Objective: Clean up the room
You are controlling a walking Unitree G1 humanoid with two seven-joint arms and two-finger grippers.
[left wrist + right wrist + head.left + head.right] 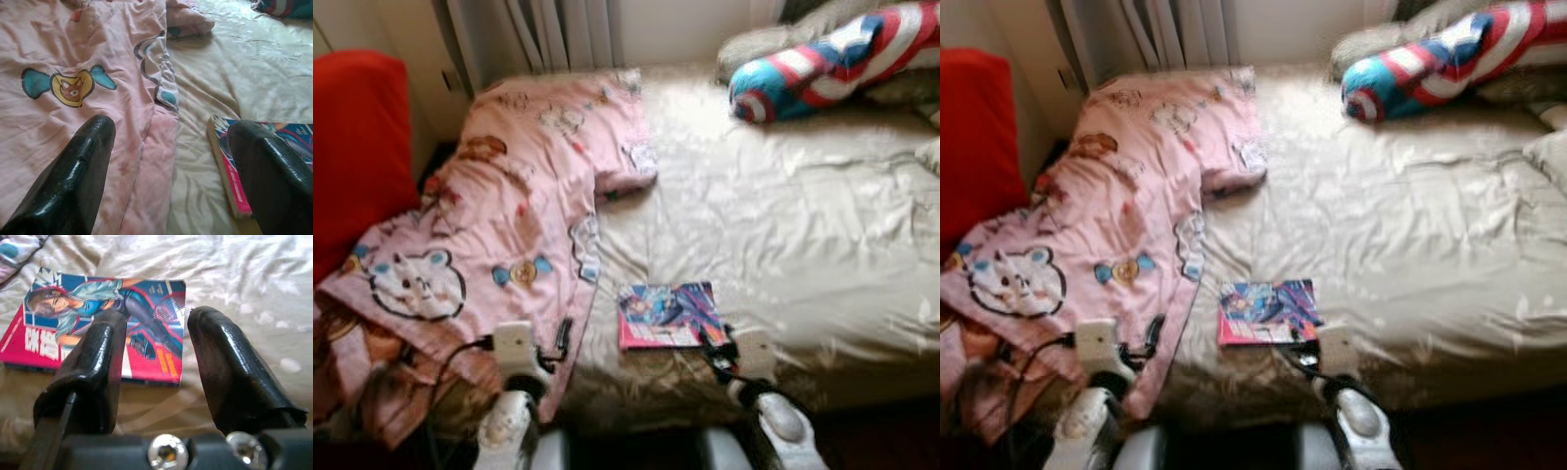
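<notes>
Beige bed (783, 225) holds one book (668, 314); both end effectors (154, 362) (166, 161) gape empty.

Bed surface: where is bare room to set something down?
Bare cream sheet spans from the book back to the striped pillow, right of the pink blanket. Crowded: the blanket's side and the book's near edge by the right gripper.

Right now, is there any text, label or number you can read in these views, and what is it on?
Book: large pale characters on the pink band of its cover, too blurred to read.
Book cover, orange strip by the racket: small print, too small to read.
Pink blanket: cartoon pictures, no words.
Nothing else carries text.
</notes>
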